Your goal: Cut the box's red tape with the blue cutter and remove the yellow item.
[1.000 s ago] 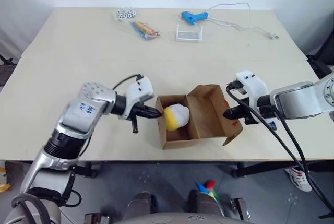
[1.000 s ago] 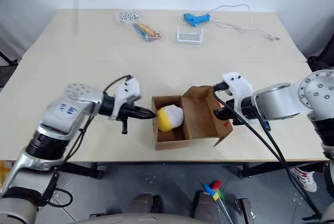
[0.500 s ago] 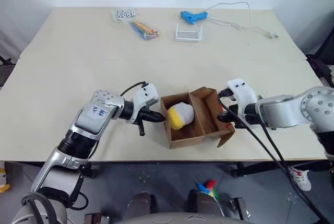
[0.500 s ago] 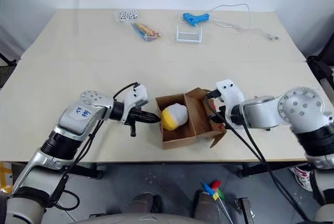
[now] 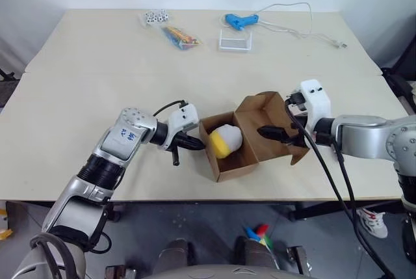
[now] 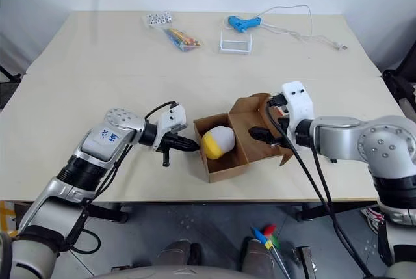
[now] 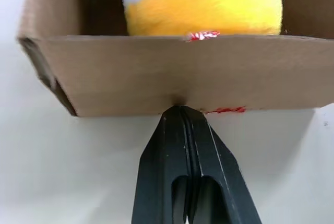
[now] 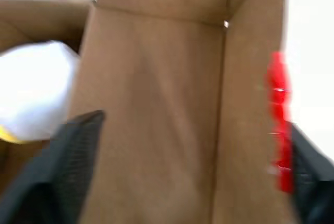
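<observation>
The small brown cardboard box point(image 5: 244, 139) is sitting open near the front edge of the pale table point(image 5: 97, 84), with the round yellow-and-white soft ball point(image 5: 225, 142) lying inside it. The left gripper point(image 5: 197, 144), fully closed and empty, is pressing its tips against the box's outer wall. The right gripper point(image 5: 268, 133) is spreading wide over an open flap bearing red tape point(image 8: 279, 130).

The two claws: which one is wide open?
The right claw is open, its fingers spread over the box. The left claw is shut, tips pressed against the box's outside wall.
</observation>
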Motion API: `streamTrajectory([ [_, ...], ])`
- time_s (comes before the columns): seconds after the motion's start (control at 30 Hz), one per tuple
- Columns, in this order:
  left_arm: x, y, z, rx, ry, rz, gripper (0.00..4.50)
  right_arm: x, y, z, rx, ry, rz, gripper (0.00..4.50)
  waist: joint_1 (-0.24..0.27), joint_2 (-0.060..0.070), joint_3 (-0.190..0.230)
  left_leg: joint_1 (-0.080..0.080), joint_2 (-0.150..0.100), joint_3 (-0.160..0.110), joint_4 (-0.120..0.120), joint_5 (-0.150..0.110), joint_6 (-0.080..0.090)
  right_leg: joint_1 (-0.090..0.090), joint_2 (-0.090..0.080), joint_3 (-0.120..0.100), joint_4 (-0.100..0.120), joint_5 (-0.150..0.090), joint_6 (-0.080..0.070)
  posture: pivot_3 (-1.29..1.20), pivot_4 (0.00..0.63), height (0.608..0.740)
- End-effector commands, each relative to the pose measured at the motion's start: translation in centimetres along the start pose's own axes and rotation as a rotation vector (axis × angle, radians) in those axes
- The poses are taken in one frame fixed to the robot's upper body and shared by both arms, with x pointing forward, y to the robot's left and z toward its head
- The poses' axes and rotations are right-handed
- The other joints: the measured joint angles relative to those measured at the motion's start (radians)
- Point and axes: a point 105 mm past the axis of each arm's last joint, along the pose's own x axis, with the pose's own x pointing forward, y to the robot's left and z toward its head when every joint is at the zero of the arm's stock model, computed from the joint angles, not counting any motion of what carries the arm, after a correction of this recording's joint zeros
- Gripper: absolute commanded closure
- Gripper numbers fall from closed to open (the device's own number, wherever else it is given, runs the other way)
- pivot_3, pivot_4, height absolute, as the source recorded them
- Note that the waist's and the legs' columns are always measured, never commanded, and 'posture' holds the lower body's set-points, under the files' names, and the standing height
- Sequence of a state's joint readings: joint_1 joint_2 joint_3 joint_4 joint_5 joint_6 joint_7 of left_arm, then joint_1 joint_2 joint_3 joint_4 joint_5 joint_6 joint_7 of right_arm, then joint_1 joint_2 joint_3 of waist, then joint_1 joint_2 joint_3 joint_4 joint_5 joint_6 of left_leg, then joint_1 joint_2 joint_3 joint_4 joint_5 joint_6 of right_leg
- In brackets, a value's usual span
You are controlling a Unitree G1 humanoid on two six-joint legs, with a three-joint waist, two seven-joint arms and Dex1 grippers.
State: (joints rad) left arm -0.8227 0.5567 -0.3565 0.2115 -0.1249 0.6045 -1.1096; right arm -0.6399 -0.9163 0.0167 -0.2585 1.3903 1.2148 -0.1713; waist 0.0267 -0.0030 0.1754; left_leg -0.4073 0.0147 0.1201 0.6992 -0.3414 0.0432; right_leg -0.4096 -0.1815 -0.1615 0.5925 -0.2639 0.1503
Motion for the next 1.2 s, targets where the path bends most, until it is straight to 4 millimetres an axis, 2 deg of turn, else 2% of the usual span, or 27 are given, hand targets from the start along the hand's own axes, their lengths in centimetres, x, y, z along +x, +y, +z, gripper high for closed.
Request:
streamTrajectory([
  [0.03,-0.3,0.4,1.0,0.054,-0.010,0.000,4.50,-1.4,-0.3,0.3,-0.076,-0.071,-0.001,0.03,0.000,0.000,0.000,0.000,0.000,0.000,0.000,0.000,0.000,0.000,0.000,0.000,0.000,0.000,0.000,0.00,0.150,0.740],
  [0.27,-0.5,1.0,0.9,0.059,0.001,0.006,4.50,-2.8,-2.0,0.5,-0.207,-0.215,-0.026,0.03,-0.002,0.000,0.000,0.000,0.000,0.001,0.000,0.000,0.000,0.000,0.000,0.000,0.000,0.000,0.000,0.00,0.150,0.740],
  [0.4,-1.3,1.7,0.3,0.045,0.020,0.030,4.50,-5.0,-3.5,3.1,-0.309,-0.472,-0.066,0.03,-0.002,0.000,0.000,0.000,0.000,0.001,0.000,0.000,0.000,0.000,0.000,0.001,0.000,0.000,0.000,0.00,0.150,0.740],
  [0.47,-1.7,2.1,0.0,0.043,0.033,0.045,4.50,-5.7,-3.5,3.1,-0.354,-0.502,-0.030,0.03,-0.001,0.000,0.000,0.001,0.000,0.002,0.000,0.000,0.000,0.000,0.000,0.001,0.000,0.000,0.000,0.00,0.150,0.740],
  [0.57,-2.6,2.7,0.0,0.041,0.041,0.062,4.50,-6.6,-2.8,2.7,-0.460,-0.480,0.045,0.03,0.000,0.000,0.000,0.001,0.000,0.001,0.000,0.000,0.000,0.000,0.000,0.000,0.000,0.000,0.000,0.00,0.150,0.740],
  [0.7,-4.3,3.2,0.8,0.024,0.058,0.070,4.50,-9.6,0.5,0.8,-0.554,-0.397,0.357,0.03,0.002,0.000,0.000,0.001,0.000,0.000,0.000,0.000,0.000,0.000,0.001,0.000,0.000,0.000,0.000,0.00,0.150,0.740],
  [0.77,-4.8,3.3,1.5,0.012,0.051,0.070,4.50,-10.5,1.1,-0.5,-0.578,-0.323,0.442,0.03,0.001,0.000,0.000,0.001,0.000,0.000,0.000,0.000,0.000,0.001,0.001,0.000,0.000,0.000,0.000,0.00,0.150,0.740],
  [0.87,-5.6,3.3,3.3,0.018,0.028,0.069,3.94,-11.1,0.9,-0.8,-0.604,-0.304,0.466,0.00,0.001,-0.002,0.000,0.002,0.000,0.000,0.002,0.000,0.000,0.002,0.001,0.000,0.000,0.000,0.000,0.00,0.150,0.740],
  [1.0,-6.5,3.2,8.1,0.158,-0.018,0.071,2.70,-12.0,0.8,-0.8,-0.607,-0.326,0.499,0.00,0.004,-0.004,0.002,0.001,0.000,0.000,0.003,0.000,0.001,0.003,0.001,0.001,0.000,0.000,0.000,0.00,0.150,0.740],
  [1.1,-5.9,2.3,10.3,0.282,0.002,0.018,1.84,-12.5,0.7,-0.9,-0.599,-0.364,0.512,0.00,0.004,-0.004,0.002,0.001,0.000,0.000,0.003,0.000,0.001,0.003,0.000,0.001,0.000,0.000,0.000,0.00,0.150,0.740],
  [1.2,-4.7,1.6,11.7,0.373,0.029,-0.033,0.88,-13.0,0.5,-1.3,-0.595,-0.398,0.508,0.00,0.005,-0.004,0.002,0.002,-0.001,0.000,0.003,0.000,0.001,0.003,0.000,0.001,0.000,0.000,0.000,0.00,0.150,0.740],
])
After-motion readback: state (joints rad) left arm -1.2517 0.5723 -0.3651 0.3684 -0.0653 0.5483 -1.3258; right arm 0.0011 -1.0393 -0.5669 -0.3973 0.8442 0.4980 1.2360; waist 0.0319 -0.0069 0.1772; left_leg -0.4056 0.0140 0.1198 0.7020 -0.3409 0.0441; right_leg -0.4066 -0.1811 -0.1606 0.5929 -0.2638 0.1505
